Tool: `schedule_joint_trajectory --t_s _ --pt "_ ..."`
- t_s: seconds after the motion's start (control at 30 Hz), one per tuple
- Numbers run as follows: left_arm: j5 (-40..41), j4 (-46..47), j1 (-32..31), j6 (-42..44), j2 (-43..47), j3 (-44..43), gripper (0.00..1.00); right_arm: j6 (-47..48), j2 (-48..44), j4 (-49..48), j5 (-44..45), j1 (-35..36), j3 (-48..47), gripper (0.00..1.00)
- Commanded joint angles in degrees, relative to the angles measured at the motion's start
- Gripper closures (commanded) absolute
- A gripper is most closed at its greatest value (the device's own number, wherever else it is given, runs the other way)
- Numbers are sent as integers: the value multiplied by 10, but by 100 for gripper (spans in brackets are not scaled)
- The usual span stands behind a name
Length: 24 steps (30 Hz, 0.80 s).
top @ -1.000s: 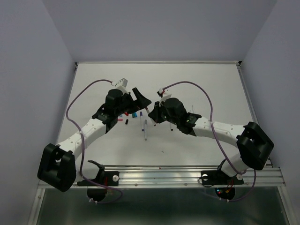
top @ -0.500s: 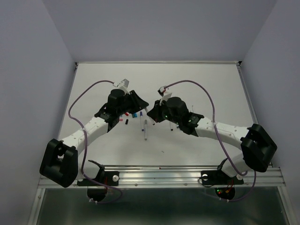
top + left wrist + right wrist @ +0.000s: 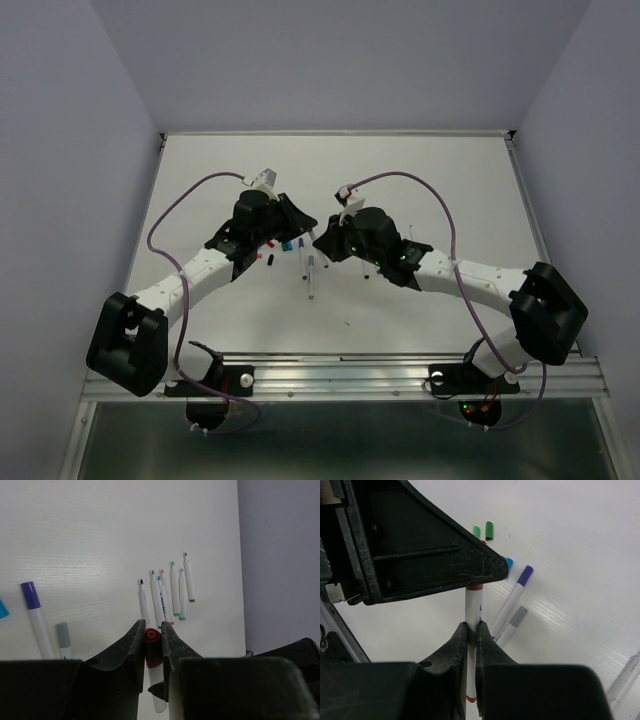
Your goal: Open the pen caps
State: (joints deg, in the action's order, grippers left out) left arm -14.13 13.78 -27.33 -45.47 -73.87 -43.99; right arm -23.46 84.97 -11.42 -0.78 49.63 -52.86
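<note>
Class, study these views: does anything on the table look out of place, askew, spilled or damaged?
Nothing stands out. Loose green caps and uncapped pens lie on the table, as the task expects; nothing is spilled or broken.

No text, brand, number or sign can be read in any view. One white pen (image 3: 163, 600) lying uncapped on the desk (image 3: 100, 540) carries a short blue print along its barrel, too small and blurred to make out.
</note>
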Motion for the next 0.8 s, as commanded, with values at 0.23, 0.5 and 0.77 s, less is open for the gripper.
schedule_joint_trajectory --t_s 0.23,0.5,0.77 --pt "86 67 56 -26 -108 -175 100 -23 -36 109 -148 58 87 99" --pt "135 59 98 -15 -129 -265 100 -85 -135 167 -117 97 159 99" --pt "135 6 112 18 -95 -212 100 -56 -153 196 58 97 118 99"
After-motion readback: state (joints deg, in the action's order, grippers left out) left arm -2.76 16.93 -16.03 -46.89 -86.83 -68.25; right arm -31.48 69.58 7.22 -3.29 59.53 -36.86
